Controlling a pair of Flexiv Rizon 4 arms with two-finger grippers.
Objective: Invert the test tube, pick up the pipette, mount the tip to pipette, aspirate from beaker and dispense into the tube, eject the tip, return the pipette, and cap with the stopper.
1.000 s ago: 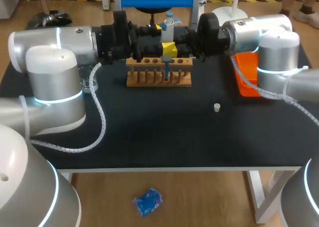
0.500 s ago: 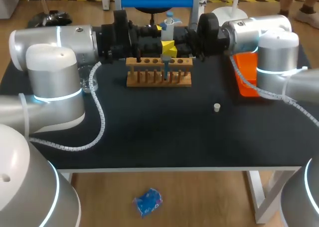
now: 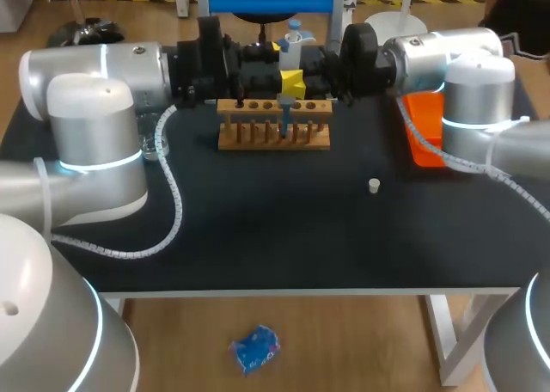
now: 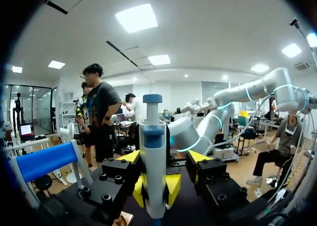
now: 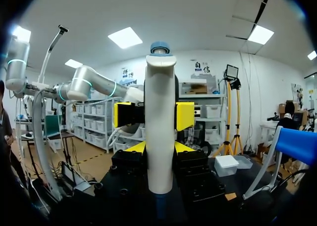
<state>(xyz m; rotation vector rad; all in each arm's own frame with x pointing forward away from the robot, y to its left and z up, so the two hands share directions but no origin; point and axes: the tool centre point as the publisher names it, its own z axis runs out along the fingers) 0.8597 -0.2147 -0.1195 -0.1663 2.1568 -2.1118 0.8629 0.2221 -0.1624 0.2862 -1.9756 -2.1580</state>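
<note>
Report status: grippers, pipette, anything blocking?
Both at pipette: left gripper part open around it, right gripper shut on it, from opposite sides. Pipette upright behind tube rack. Loose stopper on table. Nothing blocking seen.

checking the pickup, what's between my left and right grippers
The pipette, standing upright between the left gripper and the right gripper. The head view shows it, and both wrist views show it too.

Room is bright, lit from overhead by ceiling panels (image 4: 136, 17), which blow out to white glare in both wrist views. Pipette (image 5: 160, 127) evenly lit, slight shade low down. Head view: matte black table (image 3: 258, 229) w/ only faint, soft shadows. Left arm (image 3: 90, 108) has a soft sheen, and its ring glows cyan.
</note>
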